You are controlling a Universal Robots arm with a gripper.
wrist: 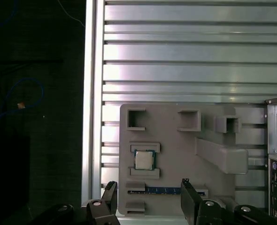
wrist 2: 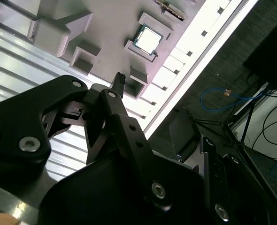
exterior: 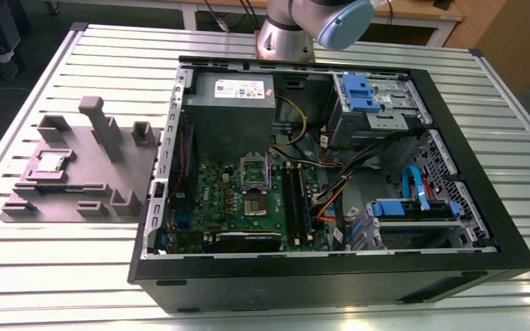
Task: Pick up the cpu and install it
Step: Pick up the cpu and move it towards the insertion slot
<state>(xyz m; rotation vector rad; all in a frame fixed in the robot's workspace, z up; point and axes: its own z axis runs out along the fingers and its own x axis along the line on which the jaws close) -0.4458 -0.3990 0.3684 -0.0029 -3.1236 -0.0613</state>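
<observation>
cpu [exterior: 52, 163] sits in its pocket on the grey fixture [exterior: 83, 176], left-centre of the exterior view. Fingers [wrist: 189, 199] apart, empty, off the chip. I'd centre on it, square to its edges, clearing the pocket walls.

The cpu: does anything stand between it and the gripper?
Nothing visible does. The cpu lies uncovered in its pocket on the grey holder, and the gripper hangs above the holder with its jaws apart and empty.
</observation>
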